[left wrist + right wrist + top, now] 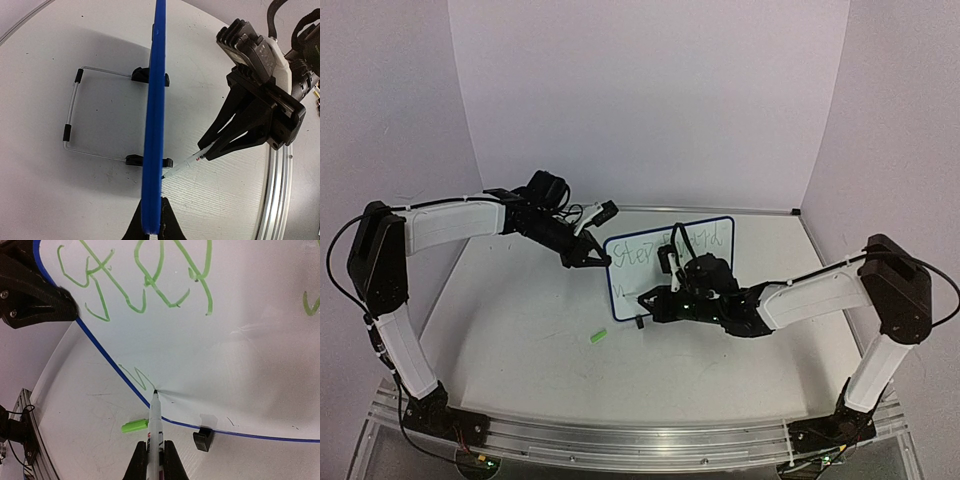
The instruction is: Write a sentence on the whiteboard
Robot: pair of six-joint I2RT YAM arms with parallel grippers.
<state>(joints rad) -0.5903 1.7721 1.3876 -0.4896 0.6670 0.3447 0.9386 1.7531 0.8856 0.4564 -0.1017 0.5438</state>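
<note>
- Whiteboard (632, 280) stands almost upright on the tabletop (520, 330), about halfway back and right of the middle, between the two grippers.
- left gripper (600, 260) has its jaws pinching the blue frame at the board's left edge.
- right gripper (155, 452), in front of the board's lower left part, has its jaws pressed on a marker (155, 420).
- sentence (145, 282) runs in green along the top; a short zigzag sits beside the marker tip, which touches the board.
- Green cap (134, 426) lies on the tabletop just in front of the board.
</note>
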